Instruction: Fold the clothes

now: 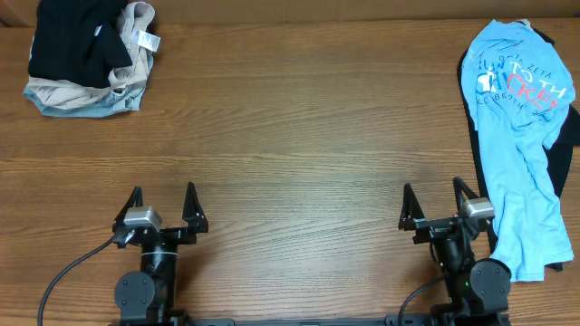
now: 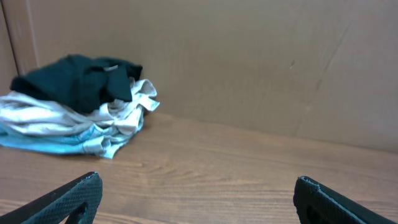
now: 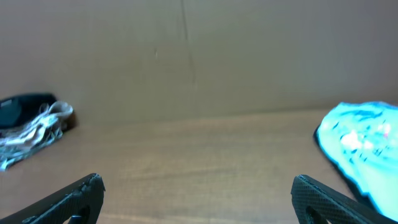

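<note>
The light blue T-shirt [image 1: 518, 136] with white and red lettering lies crumpled along the table's right edge, on top of a black garment [image 1: 565, 136]. It also shows at the right in the right wrist view [image 3: 364, 140]. My right gripper [image 1: 433, 193] is open and empty near the front edge, just left of the shirt's lower end; its fingertips [image 3: 198, 183] frame bare wood. My left gripper [image 1: 163, 195] is open and empty at the front left, its fingertips [image 2: 198, 183] far apart over bare wood.
A bundle of black and beige garments [image 1: 91, 56] sits at the far left corner, also in the left wrist view [image 2: 78, 106] and the right wrist view [image 3: 31, 121]. A brown cardboard wall [image 2: 249, 56] stands behind the wooden table [image 1: 290, 136].
</note>
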